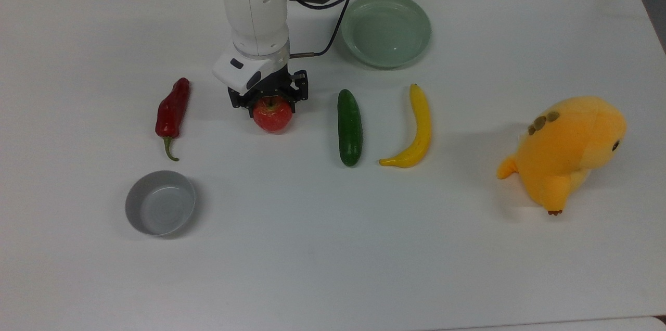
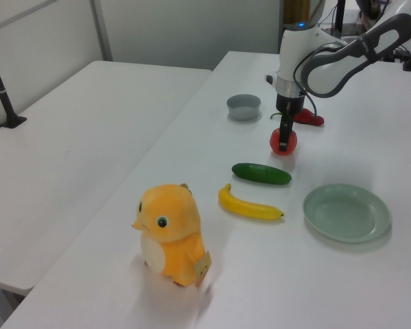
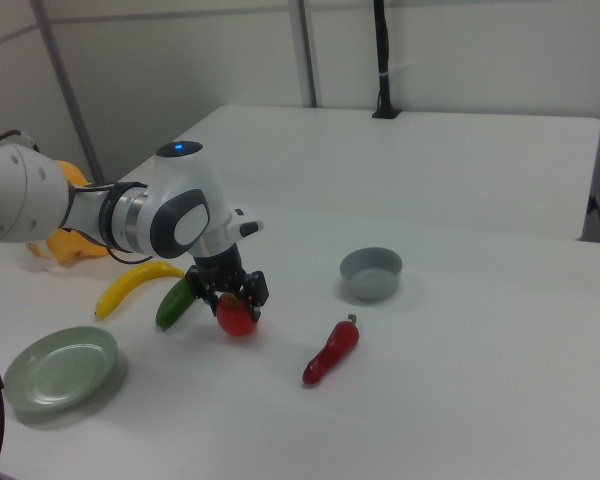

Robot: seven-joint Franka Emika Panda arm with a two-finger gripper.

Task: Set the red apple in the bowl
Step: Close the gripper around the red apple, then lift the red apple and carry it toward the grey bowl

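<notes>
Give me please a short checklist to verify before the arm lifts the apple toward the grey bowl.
1. Pincer is down around the red apple: ok.
2. Pincer firmly closed on the apple: cannot tell.
3. Apple on the table, not lifted: ok.
4. Grey bowl upright and empty: ok.
5. Chili pepper lies apart from the apple, toward the top view's left; it is near the way to the bowl, so lift before moving across: ok.
6. Cucumber is clear of the pincer: ok.

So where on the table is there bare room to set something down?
Bare: the wide strip nearer the camera in the top view, between the bowl and plush toy. Crowded: the row of chili pepper, red apple, cucumber, banana.
</notes>
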